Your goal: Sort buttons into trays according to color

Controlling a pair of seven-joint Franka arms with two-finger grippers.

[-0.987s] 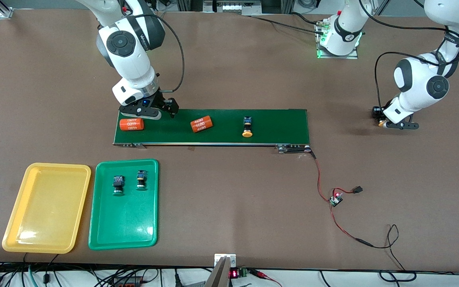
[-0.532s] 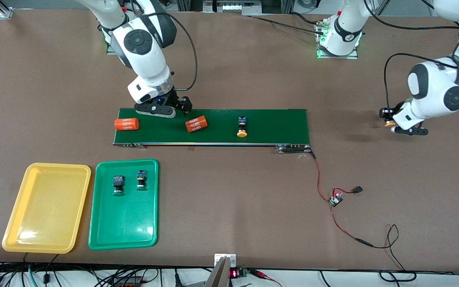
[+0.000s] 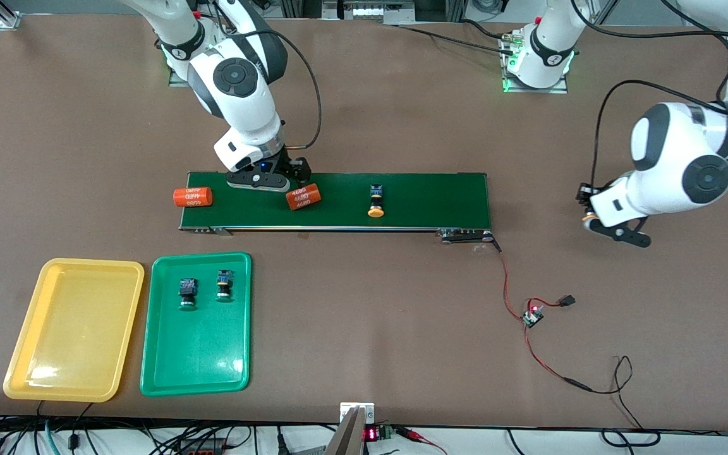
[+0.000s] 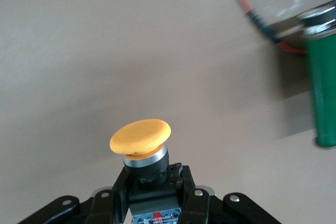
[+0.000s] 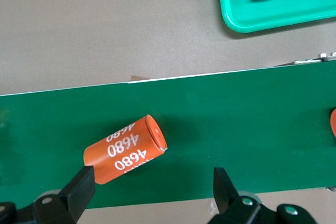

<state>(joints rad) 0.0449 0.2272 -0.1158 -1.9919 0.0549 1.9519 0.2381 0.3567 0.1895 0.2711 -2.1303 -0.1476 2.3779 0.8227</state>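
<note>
Front view: you are half done, with both green buttons sorted and both orange-yellow ones still outside the yellow tray.

The two green-capped push-button switches (image 3: 188, 294) (image 3: 224, 285) lie in your shallow green plastic tray (image 3: 196, 373); the shallow yellow plastic tray (image 3: 73, 379) beside it holds nothing. One orange-yellow-capped switch (image 3: 375, 201) lies on the long dark green conveyor belt (image 3: 440, 199); the other (image 4: 140, 139) is pinched by your left end effector (image 4: 152, 195) over the brown surface (image 3: 364, 114) past the belt's end. Your right end effector (image 5: 152, 187) hangs spread over an orange cylinder printed "4680" (image 5: 125, 149) on the belt.
</note>
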